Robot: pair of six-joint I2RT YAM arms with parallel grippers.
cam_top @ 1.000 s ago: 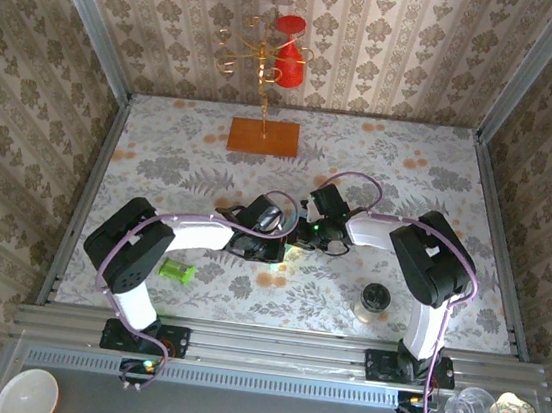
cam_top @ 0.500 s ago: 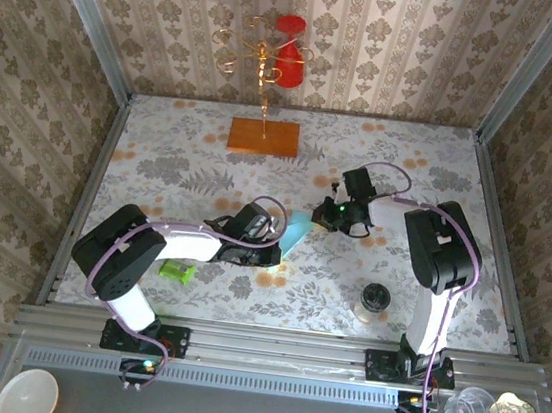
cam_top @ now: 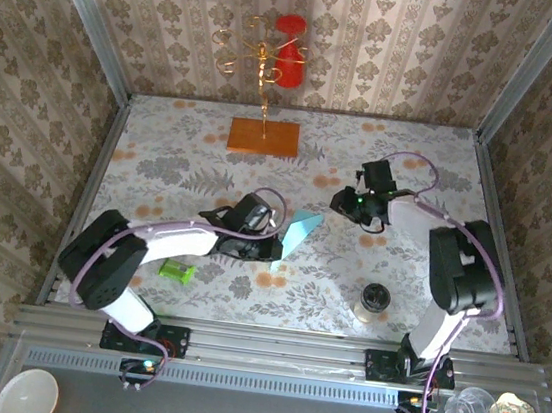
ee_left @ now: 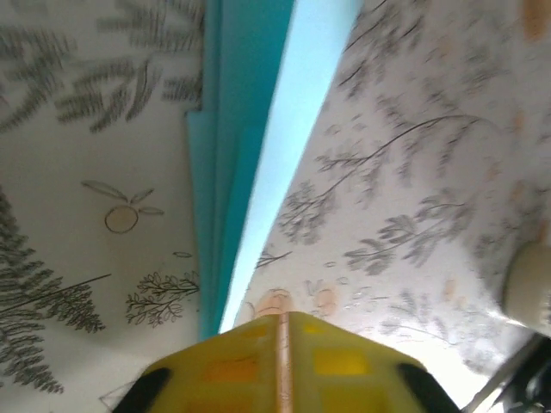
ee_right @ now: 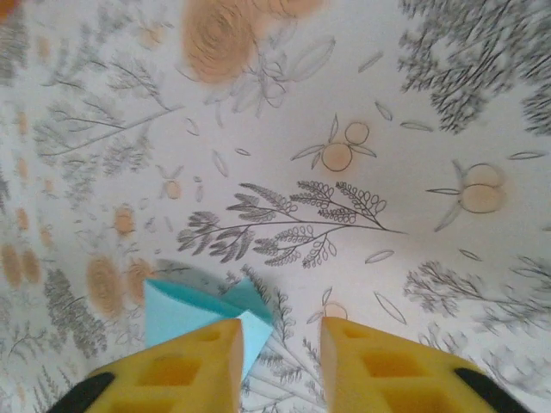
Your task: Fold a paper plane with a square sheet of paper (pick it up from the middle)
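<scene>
Paper plane [cam_top: 298, 232] beside left tool [ee_left: 281, 323], right tool [ee_right: 280, 334] parted

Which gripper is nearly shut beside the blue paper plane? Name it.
The left gripper, not holding the paper plane; the right gripper hangs apart from it, open.

Wide overview; close wrist views share paper plane [ee_left: 245, 95].

Bright, even light falls on the tabletop [cam_top: 163, 142], and the shadows are soft and faint. Both wrist views look blurry, and the near yellow fingers [ee_right: 185, 370] are fuzzy.
</scene>
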